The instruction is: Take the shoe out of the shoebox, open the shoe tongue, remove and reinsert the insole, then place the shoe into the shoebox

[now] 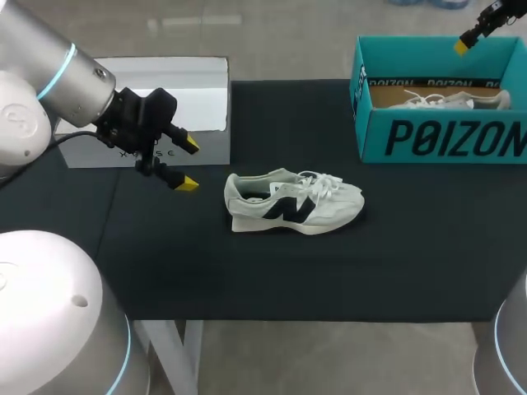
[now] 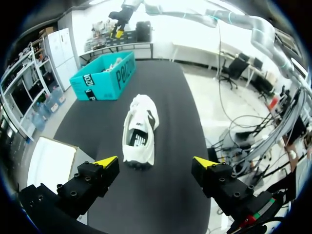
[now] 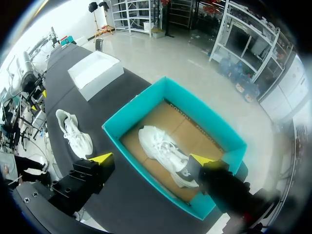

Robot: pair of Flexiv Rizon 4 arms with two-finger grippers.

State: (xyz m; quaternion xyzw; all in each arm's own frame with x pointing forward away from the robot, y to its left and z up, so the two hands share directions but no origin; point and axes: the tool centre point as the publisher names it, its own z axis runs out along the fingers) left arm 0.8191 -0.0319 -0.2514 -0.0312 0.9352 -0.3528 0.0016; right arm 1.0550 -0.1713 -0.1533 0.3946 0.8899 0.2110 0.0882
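Both pincers wide open, empty.
The left pincer (image 1: 185, 164) faces the shoe (image 1: 292, 202) on the surface (image 1: 395, 247); the right pincer (image 3: 151, 159) hangs over the shoebox (image 3: 127, 120).

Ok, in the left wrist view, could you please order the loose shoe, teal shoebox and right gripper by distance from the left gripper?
1. Loose shoe, just ahead of the left gripper.
2. Teal shoebox, beyond the shoe.
3. Right gripper, above the shoebox's far side.

Right gripper (image 3: 151, 158) above teal shoebox (image 3: 130, 114), fingers spread wide, nothing between them. White shoe (image 3: 163, 146) lies inside shoebox. Second white shoe (image 3: 73, 134) on black table (image 3: 122, 195) beside shoebox; white box (image 3: 95, 70) beyond.
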